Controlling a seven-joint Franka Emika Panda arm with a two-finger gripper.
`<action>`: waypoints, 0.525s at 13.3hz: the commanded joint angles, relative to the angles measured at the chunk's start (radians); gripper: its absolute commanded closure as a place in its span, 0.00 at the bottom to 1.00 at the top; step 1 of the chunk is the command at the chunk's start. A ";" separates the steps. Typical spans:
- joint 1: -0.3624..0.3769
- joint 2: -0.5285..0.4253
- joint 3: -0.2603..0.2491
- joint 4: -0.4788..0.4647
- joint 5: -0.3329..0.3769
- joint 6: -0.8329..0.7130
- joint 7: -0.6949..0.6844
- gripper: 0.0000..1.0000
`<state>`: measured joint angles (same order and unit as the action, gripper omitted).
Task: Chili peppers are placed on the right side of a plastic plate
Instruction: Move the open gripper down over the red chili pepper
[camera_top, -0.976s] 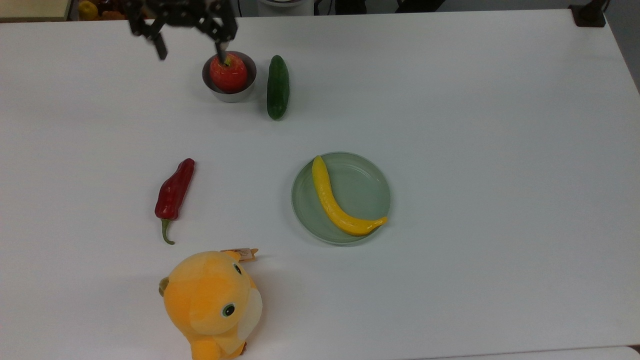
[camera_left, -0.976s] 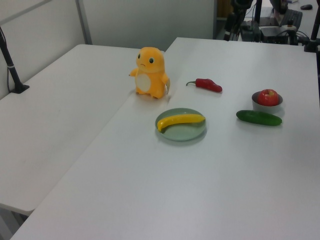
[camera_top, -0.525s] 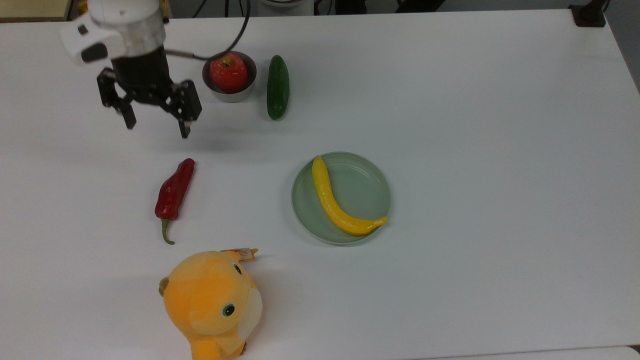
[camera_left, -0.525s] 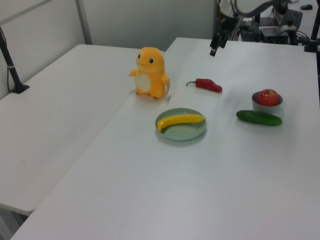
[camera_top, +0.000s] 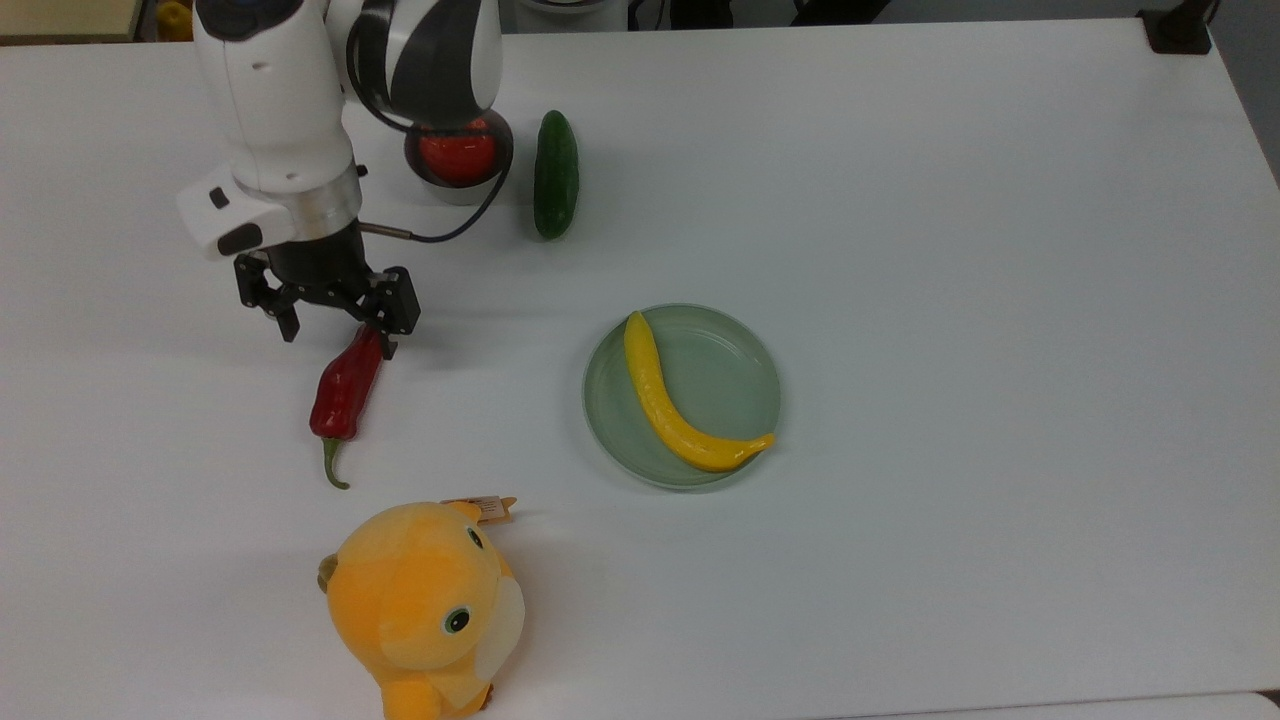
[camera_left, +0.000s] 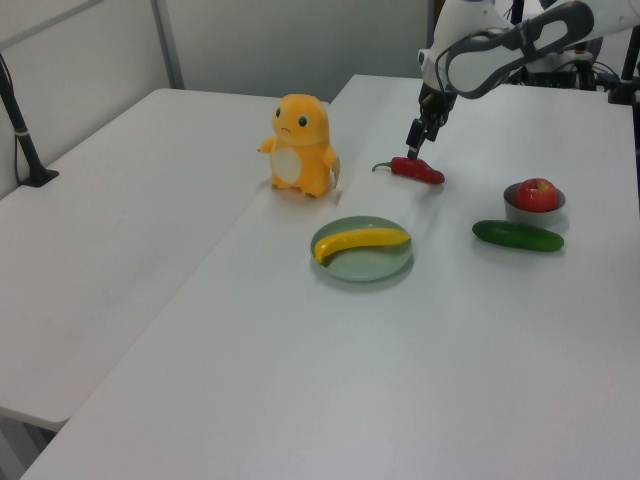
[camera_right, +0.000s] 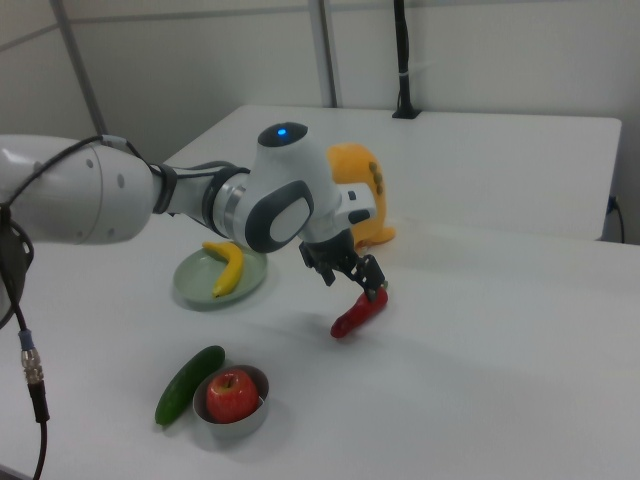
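In the top view the gripper (camera_top: 336, 338) hangs in the upper left part of the frame with its two black fingers spread wide and nothing held between them. It sits over the tapered tip of the chili pepper (camera_top: 346, 385); one finger (camera_top: 385, 340) overlaps that tip, though whether it touches cannot be told. The chili lies flat on the white table (camera_top: 950, 250), left of centre, its curled green stem pointing toward the lower edge of the frame.

The plastic plate (camera_top: 745, 345) rests near the middle of the top view, well apart from the chili, with a yellow curved fruit (camera_top: 670, 400) lying in it. Toward the top of the frame a dark green cucumber (camera_top: 556, 174) lies just beside a small metal bowl (camera_top: 470, 185) holding a red apple (camera_top: 460, 155), partly covered by the arm. An orange plush toy (camera_top: 425, 610) stands at the lower left.

In the left view the gripper (camera_left: 417, 143) is in the upper right, just above the chili (camera_left: 416, 170), with the plate (camera_left: 380, 265) near centre. In the right view the gripper (camera_right: 352, 276) is at the centre of the frame, over the upper end of the chili (camera_right: 358, 314).
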<state>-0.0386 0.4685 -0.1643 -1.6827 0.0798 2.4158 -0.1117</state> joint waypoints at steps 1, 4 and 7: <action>-0.004 0.041 0.003 0.020 -0.002 0.026 -0.023 0.00; -0.003 0.059 0.005 0.017 -0.002 0.061 -0.022 0.01; -0.003 0.070 0.005 0.018 -0.002 0.063 -0.023 0.16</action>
<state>-0.0386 0.5223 -0.1629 -1.6802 0.0794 2.4598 -0.1129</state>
